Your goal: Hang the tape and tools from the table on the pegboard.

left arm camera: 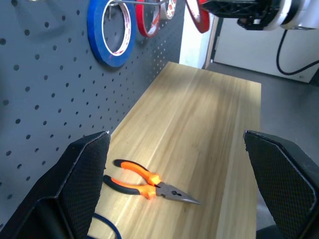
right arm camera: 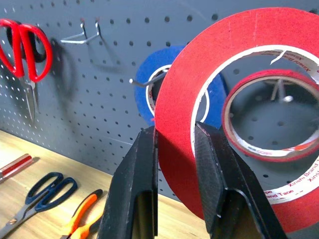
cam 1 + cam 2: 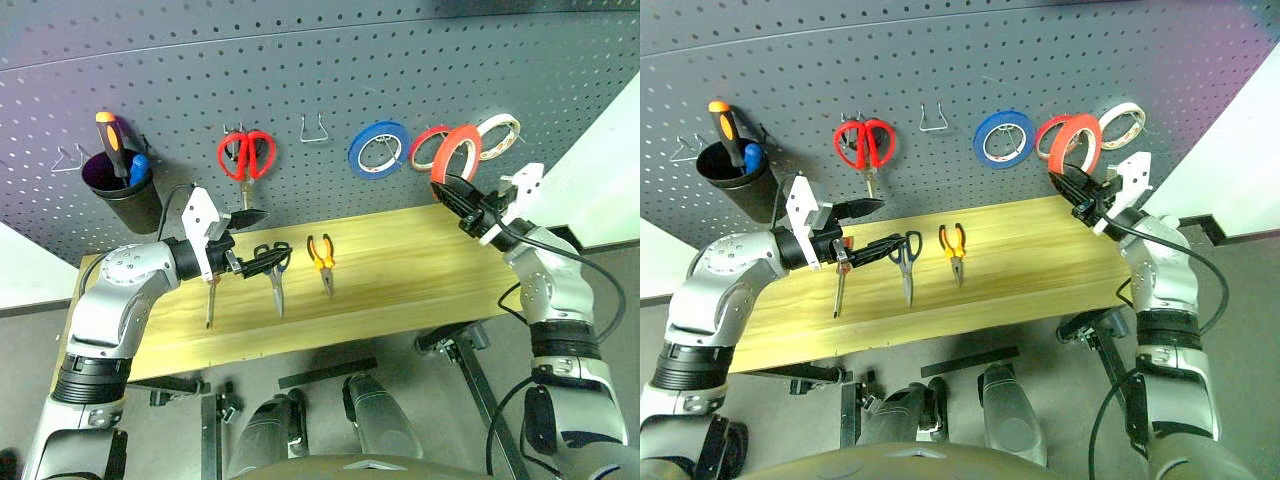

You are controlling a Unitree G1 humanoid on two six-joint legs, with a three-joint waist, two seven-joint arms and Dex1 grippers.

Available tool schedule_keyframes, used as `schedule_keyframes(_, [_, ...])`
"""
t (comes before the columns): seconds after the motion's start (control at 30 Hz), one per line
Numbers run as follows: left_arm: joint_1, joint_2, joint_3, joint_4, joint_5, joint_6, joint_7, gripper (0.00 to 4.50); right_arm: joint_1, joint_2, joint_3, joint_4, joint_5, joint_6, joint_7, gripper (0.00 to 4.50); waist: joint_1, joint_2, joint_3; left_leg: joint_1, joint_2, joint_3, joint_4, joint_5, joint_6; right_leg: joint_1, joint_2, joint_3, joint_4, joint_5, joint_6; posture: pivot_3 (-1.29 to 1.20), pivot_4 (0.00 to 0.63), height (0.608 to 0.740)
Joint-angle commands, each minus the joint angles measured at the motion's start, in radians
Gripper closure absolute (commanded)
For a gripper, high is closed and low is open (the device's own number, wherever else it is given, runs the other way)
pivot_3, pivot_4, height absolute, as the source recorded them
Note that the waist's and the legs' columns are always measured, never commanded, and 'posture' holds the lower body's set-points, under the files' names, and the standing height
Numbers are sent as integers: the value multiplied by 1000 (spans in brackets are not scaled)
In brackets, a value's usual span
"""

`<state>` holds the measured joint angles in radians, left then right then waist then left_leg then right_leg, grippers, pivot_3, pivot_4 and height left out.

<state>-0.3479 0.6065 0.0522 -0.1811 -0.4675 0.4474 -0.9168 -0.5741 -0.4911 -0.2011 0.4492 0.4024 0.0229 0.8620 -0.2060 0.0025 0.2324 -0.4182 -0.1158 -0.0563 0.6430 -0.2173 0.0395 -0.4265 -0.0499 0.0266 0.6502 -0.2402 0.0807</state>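
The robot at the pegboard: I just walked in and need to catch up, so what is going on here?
The right pincer is shut on the red tape, holding it up at the pegboard near the hung rolls. The left pincer is open above the table, holding nothing. The black-handled scissors, pliers and red-handled screwdriver lie on the table, not yet hung.
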Motion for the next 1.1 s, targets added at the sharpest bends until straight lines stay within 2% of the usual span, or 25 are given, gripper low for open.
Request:
schedule_keyframes(0.03, [10, 9, 19, -49, -16, 4, 9, 0, -95, 9, 0, 111, -52, -119, -16, 3818, 0, 0, 0, 0, 0, 0, 0, 0, 0, 0, 0, 0, 0, 0, 0, -250, 172, 740])
schedule_keyframes(0.27, [26, 15, 30, -80, -25, 22, 25, 0, -215, 13, 27, 366, -154, -293, -54, 3818, 3, 0, 0, 0, 0, 0, 1, 0, 0, 0, 0, 0, 1, 0, 0, -222, 175, 740])
schedule_keyframes(0.5, [39, 18, 36, -103, -29, 33, 36, 0, -290, 37, 40, 554, -213, -389, -87, 3818, 2, 0, 0, 0, 0, 0, 2, 0, 0, 0, 0, 0, 2, 0, 0, -205, 175, 740])
schedule_keyframes(0.53, [41, 18, 35, -107, -31, 35, 38, 0, -296, 38, 44, 575, -227, -407, -101, 3094, 2, 0, 0, 0, 0, 0, 2, 0, 0, 0, 1, 0, 3, 0, 0, -202, 174, 740])
schedule_keyframes(0.57, [42, 18, 35, -109, -32, 36, 40, 0, -304, 40, 41, 595, -228, -408, -98, 2885, 2, 0, 0, 0, 0, 0, 3, 0, 0, 0, 1, 0, 3, 0, 0, -200, 173, 740])
schedule_keyframes(0.83, [57, 27, 42, -123, -39, 40, 49, 0, -307, 48, 36, 628, -229, -426, -66, 77, 2, 0, 0, 0, 0, 0, 3, 0, -1, 0, 1, 0, 4, 0, 0, -197, 169, 740])
schedule_keyframes(1.1, [59, 33, 45, -119, -41, 35, 46, 0, -213, 41, 26, 561, -196, -375, 12, 30, 5, 0, 0, 0, 0, 0, 4, 0, -1, 1, 1, 0, 4, 0, 0, -210, 160, 740])
